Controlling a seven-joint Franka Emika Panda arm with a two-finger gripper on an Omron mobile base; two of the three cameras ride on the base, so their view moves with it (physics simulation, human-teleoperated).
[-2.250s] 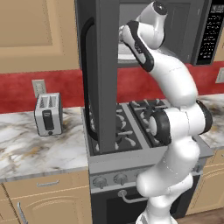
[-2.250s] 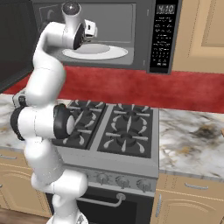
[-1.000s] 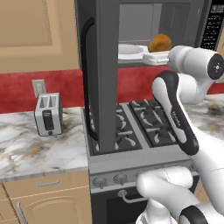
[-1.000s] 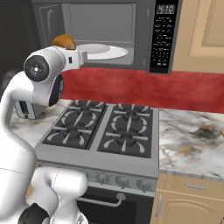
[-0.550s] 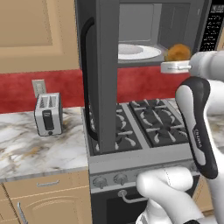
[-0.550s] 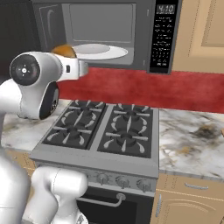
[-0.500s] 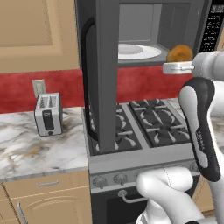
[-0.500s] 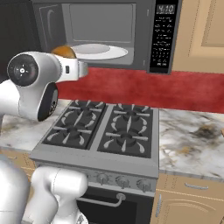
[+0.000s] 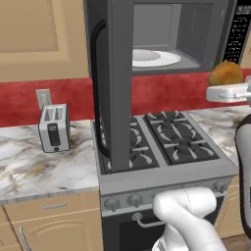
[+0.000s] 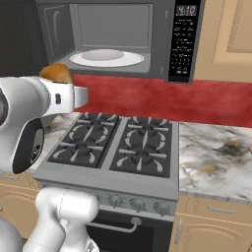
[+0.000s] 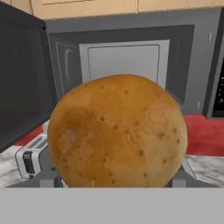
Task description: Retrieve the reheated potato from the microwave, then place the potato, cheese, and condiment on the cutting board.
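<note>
Left base view. The white arm's forearm enters at the right edge, held level above the stove. Its two-finger gripper (image 9: 226, 88) carries the rounded golden-brown potato (image 9: 226, 73), which sits outside and to the right of the large dark grey microwave (image 9: 196, 34). The microwave door hangs wide open toward the camera; a white round plate (image 9: 152, 58) lies bare inside. Below are a grey four-burner gas stove (image 9: 162, 147), a marbled stone counter (image 9: 44, 166) bearing a silver two-slot toaster (image 9: 54, 128), a red backsplash and tan cabinets.

Right base view. The arm's large white wrist joint fills the left side, with the hand pointing right and level. The potato (image 10: 56, 73) rests above the gripper (image 10: 74, 96), in front of and below the microwave (image 10: 118, 37) cavity, over the stove's (image 10: 123, 147) left burners. The plate (image 10: 106, 58) stays in the oven; the black button panel with a digital clock stands at its right. The counter (image 10: 216, 157) continues to the right.

Hand view. The potato (image 11: 117, 131) is pinched between jaws spread wide around it, the finger tips hidden behind it. Beyond it are the microwave's (image 11: 127, 61) open cavity and the toaster (image 11: 30, 157), lower left.
</note>
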